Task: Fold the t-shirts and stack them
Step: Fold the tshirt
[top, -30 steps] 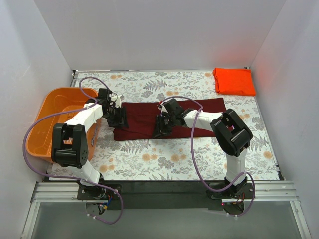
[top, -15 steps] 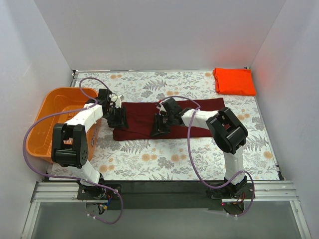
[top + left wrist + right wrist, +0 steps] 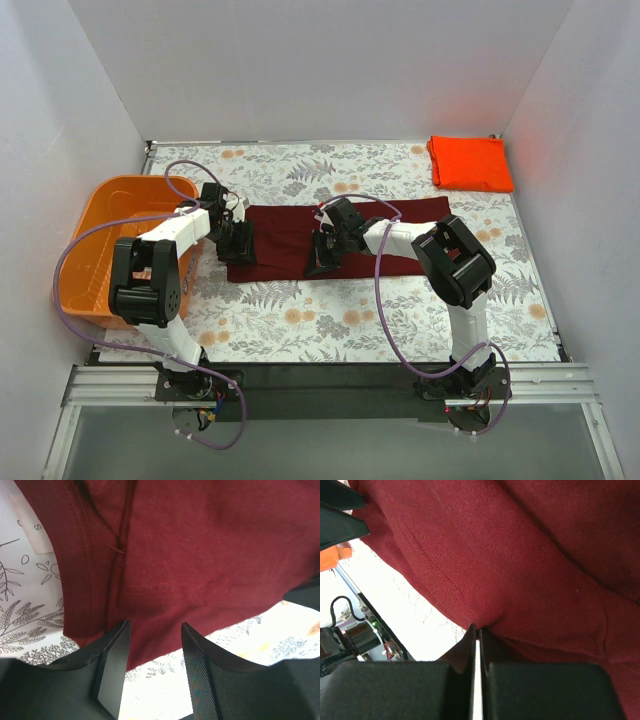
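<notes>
Dark maroon t-shirt (image 3: 285,235) lying as a long band across the floral table (image 3: 300,320), right gripper (image 3: 476,630) pinching its near hem, left gripper (image 3: 153,630) hovering spread-jawed over its left end, orange-red t-shirt (image 3: 470,163) sitting folded at the far right corner.

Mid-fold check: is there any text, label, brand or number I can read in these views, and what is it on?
Pale tag at the edge of the maroon t-shirt: faint printed marks, too blurred to read.
Orange-red t-shirt, orange basket, floral tablecloth: no text visible.
</notes>
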Action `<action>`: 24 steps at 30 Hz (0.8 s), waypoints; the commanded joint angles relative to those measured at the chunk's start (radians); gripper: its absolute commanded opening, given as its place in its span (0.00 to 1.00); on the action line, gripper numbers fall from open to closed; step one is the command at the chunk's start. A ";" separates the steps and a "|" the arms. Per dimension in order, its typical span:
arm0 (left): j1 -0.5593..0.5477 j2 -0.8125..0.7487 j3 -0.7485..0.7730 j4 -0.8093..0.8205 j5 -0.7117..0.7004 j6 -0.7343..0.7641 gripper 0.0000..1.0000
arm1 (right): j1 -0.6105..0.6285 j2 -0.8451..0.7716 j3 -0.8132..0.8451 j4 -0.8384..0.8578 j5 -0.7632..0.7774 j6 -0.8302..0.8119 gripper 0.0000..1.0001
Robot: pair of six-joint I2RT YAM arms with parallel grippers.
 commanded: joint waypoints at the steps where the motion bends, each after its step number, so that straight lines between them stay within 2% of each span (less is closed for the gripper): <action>1: 0.000 0.002 0.003 0.021 -0.023 -0.005 0.43 | 0.000 0.010 0.014 0.016 0.000 -0.007 0.01; 12: 0.000 0.079 0.066 0.034 -0.077 -0.025 0.44 | -0.007 0.015 0.015 0.018 -0.017 -0.011 0.01; 24: 0.000 0.063 0.085 0.051 -0.126 -0.039 0.44 | -0.009 0.010 -0.006 0.030 -0.025 -0.013 0.01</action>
